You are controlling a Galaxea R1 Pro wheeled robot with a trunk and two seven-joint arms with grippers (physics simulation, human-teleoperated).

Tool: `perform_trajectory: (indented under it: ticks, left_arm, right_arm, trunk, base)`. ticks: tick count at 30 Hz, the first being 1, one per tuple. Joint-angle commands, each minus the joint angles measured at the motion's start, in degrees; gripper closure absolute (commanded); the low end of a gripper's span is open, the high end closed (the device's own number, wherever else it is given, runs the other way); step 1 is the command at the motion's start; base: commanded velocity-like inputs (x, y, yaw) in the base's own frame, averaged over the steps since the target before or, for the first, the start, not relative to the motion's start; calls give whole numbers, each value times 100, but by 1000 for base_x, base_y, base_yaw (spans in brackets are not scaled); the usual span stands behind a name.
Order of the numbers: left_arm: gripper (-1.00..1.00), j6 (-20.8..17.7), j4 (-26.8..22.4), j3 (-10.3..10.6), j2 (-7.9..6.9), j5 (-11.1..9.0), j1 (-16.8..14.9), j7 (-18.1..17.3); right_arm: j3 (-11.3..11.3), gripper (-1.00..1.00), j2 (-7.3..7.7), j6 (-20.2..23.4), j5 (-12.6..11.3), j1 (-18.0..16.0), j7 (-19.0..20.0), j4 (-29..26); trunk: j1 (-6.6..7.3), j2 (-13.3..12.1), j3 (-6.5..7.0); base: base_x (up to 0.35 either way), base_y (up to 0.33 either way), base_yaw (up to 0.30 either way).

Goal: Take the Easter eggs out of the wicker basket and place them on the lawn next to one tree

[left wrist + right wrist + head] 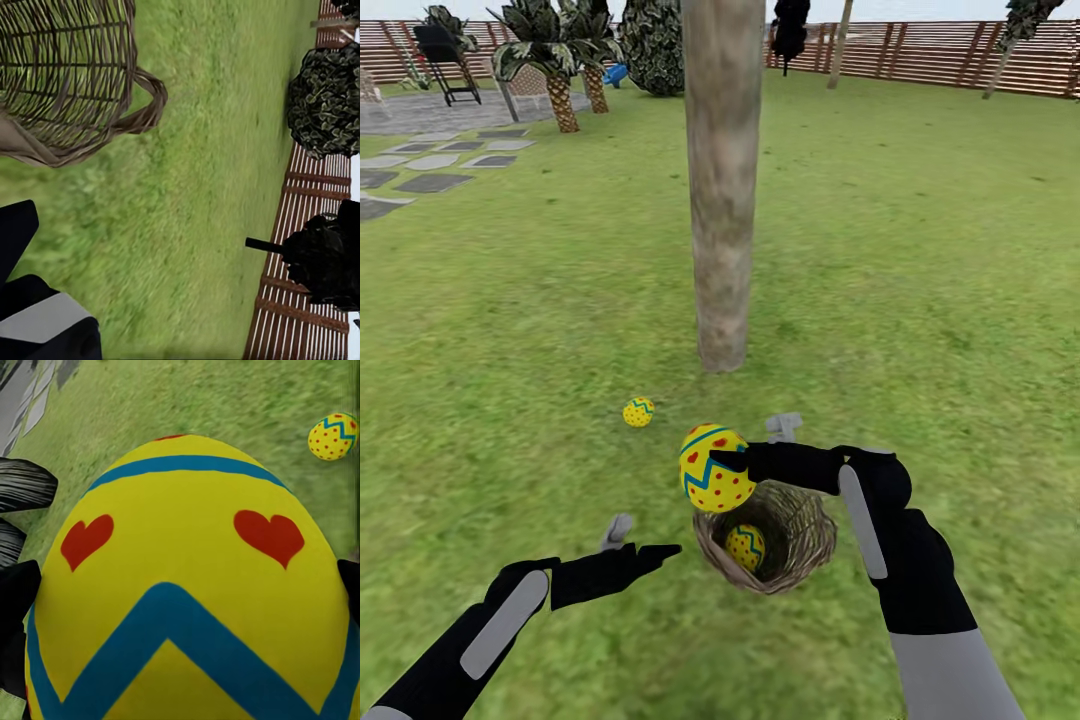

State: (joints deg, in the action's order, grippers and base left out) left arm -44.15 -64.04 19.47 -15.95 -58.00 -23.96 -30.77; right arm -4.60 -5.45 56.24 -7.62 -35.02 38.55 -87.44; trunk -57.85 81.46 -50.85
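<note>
Right gripper (745,442): mine, clamped on egg 2 (715,482), lifted over the wicker basket (805,545) for carrying.
Left gripper (645,535): spread, empty.
Egg 1 (639,412): 7 o'clock of the tree (721,200).
Egg 3 (746,546): in basket.

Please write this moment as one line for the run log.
right gripper: shut on egg above wicker basket | left gripper: open | lawn near tree: one egg | basket: one egg

The lawn (920,250) bears the tree (722,200), wicker basket (805,545), one egg (638,412).
</note>
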Motion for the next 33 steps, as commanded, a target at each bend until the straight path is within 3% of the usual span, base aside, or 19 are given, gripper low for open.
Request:
perform_trajectory:
  ticks: [1,14,33]
  left_arm:
    - [-100,-23,-2,8,-5,-27,-3,1]
    - [-100,-23,6,20,4,-28,-1,1]
    - [-100,-23,-3,50,4,-36,-1,1]
  right_arm:
    - [3,100,-1,45,-46,-4,-23,-1]
    - [3,100,0,45,-46,-4,-32,-1]
    - [3,100,-2,45,-55,4,-15,-1]
  trunk:
    - [0,2,6]
    - [0,2,126]
    - [0,2,295]
  base:
    - [0,0,-173]
    - [0,0,-78]
    - [0,0,-182]
